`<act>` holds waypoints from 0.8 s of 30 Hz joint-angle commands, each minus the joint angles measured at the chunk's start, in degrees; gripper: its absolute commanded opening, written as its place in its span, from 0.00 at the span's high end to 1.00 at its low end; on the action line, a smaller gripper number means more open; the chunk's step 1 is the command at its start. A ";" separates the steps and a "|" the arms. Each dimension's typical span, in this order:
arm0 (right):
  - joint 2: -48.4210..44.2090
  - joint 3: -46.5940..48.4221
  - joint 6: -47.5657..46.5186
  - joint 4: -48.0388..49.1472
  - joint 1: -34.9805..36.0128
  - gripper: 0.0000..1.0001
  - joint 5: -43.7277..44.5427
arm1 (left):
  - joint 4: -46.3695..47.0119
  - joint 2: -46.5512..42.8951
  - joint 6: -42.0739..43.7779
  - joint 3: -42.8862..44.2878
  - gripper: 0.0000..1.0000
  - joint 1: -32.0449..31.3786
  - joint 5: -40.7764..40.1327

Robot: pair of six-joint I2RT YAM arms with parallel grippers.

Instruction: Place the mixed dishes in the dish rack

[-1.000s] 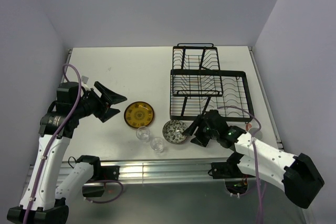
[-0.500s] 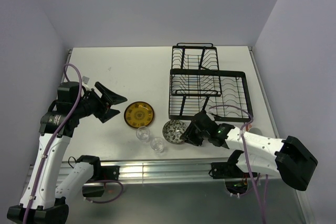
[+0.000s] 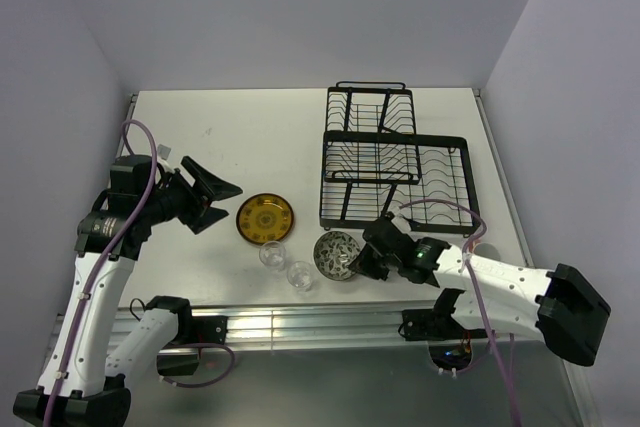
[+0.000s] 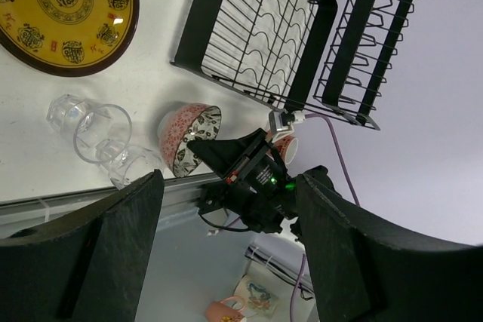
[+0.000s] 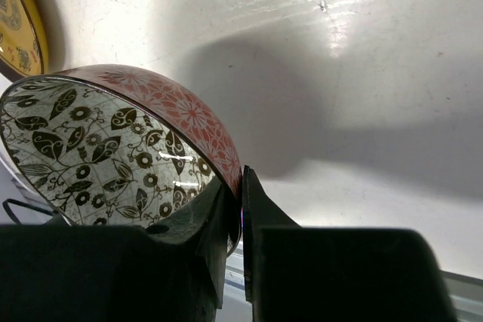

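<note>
The small patterned bowl (image 3: pixel 335 250) sits near the table's front edge, tilted, with its pink outer wall (image 5: pixel 181 111) showing. My right gripper (image 3: pixel 360 261) is shut on the bowl's right rim, one finger inside and one outside (image 5: pixel 240 186). The yellow-orange plate (image 3: pixel 265 218) lies flat to the left of the bowl. Two clear glass tumblers (image 3: pixel 271 254) (image 3: pixel 299 275) stand in front of the plate. The black wire dish rack (image 3: pixel 400 162) stands behind the bowl, with no dishes in it. My left gripper (image 3: pixel 228 197) hangs open above the table, left of the plate, holding nothing.
A red-orange cup (image 3: pixel 485 247) stands at the right table edge, behind my right arm. The metal rail of the near table edge (image 3: pixel 300 322) runs just in front of the tumblers. The small white piece at the far left is part of my left arm.
My right gripper closed on the bowl's rim. The bowl now sits tilted. The left arm has not moved.
</note>
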 commanded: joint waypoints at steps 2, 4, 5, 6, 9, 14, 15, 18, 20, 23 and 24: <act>-4.46 0.12 1.26 -0.93 0.77 1.00 2.65 | 0.14 -0.47 2.11 1.77 0.25 -0.25 0.47; -7.79 -0.41 1.79 -3.64 1.29 1.00 4.04 | 0.23 0.41 3.77 3.43 0.25 -1.03 0.47; -9.03 -0.58 1.70 -4.79 1.38 1.00 4.40 | -0.21 1.63 4.47 4.49 0.25 -1.47 0.03; -10.61 -0.67 1.53 -7.23 1.47 1.00 4.75 | -0.65 2.51 6.40 5.63 0.25 -2.87 -0.41; -16.67 0.46 0.30 -14.18 1.56 1.00 5.54 | -3.20 6.64 9.66 11.78 0.24 -7.44 -3.83; -23.80 8.35 -4.61 -25.44 1.65 1.00 6.95 | -6.19 14.10 10.63 24.96 0.24 -18.16 -14.02; -23.98 9.94 -5.93 -28.50 1.65 1.00 6.87 | -6.02 14.99 10.72 26.54 0.24 -22.35 -15.34; -22.76 16.69 -10.06 -32.90 1.82 1.00 6.08 | -5.93 18.16 11.07 32.26 0.25 -30.79 -21.23; -21.79 20.40 -12.44 -35.02 1.74 1.00 6.08 | -5.49 20.00 11.95 34.81 0.25 -34.86 -23.51; -18.28 30.57 -15.52 -38.45 1.82 1.00 5.72 | -5.75 22.02 13.88 36.84 0.26 -42.24 -27.74; -16.09 32.44 -16.13 -40.03 1.74 1.00 5.55 | -5.49 22.29 14.76 37.10 0.26 -45.22 -28.53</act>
